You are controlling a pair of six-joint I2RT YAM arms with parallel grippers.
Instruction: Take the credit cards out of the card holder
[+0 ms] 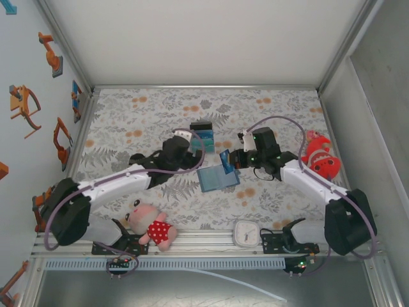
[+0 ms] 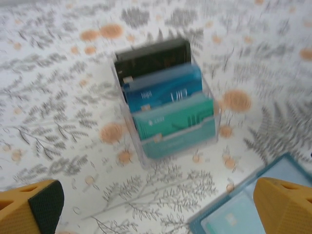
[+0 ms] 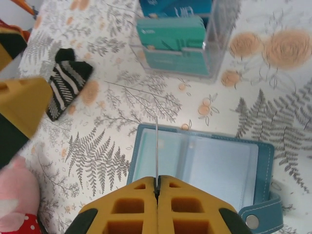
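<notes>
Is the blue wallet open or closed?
Open. The blue wallet lies spread flat, both inner panels facing up, its snap tab unfastened.

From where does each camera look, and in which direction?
Top: above and behind, looking down at the table; left arm, right arm show.
Left wrist: over the table, faces the card box; open left gripper shows.
Right wrist: looks down on the wallet; right gripper shut on a card.
Both wrist views share card box and wallet.
</notes>
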